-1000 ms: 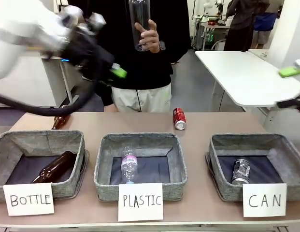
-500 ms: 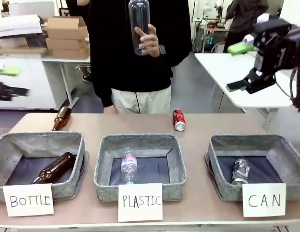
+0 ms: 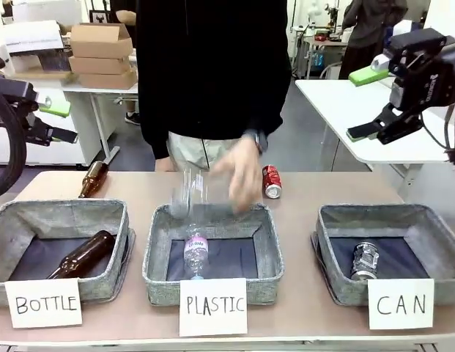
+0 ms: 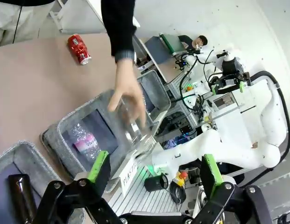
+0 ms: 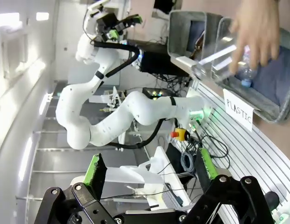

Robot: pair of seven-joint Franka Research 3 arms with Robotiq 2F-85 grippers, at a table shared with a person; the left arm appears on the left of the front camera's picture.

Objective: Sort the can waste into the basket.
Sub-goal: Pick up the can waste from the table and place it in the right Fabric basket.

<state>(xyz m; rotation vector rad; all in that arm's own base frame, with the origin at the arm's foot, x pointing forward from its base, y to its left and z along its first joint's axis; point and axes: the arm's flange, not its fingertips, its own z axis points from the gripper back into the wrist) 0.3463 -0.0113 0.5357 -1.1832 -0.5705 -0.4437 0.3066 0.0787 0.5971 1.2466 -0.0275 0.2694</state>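
A red can (image 3: 272, 181) with white lettering lies on the table beyond the middle basket, and it is also in the left wrist view (image 4: 79, 48). A silvery can lies on the floor of the grey basket (image 3: 388, 214) carded "CAN" at the right. My right gripper (image 3: 368, 103) hangs open high above that basket's far side, holding nothing. My left gripper (image 3: 57, 122) stands open at the far left, above the table, also holding nothing. Both wrist views show green-padded fingers (image 4: 99, 165) (image 5: 95, 170) spread wide apart.
A person's hand (image 3: 242, 176) holds a clear plastic bottle (image 3: 187, 194) low over the "PLASTIC" basket (image 3: 157, 242), which holds another bottle. The "BOTTLE" basket (image 3: 58, 209) holds a brown bottle. A second brown bottle (image 3: 93, 178) lies behind it.
The person's hand has come down from chest height with the clear bottle to just over the PLASTIC basket. My left arm swung out to the far left. My right gripper came in and now holds still.
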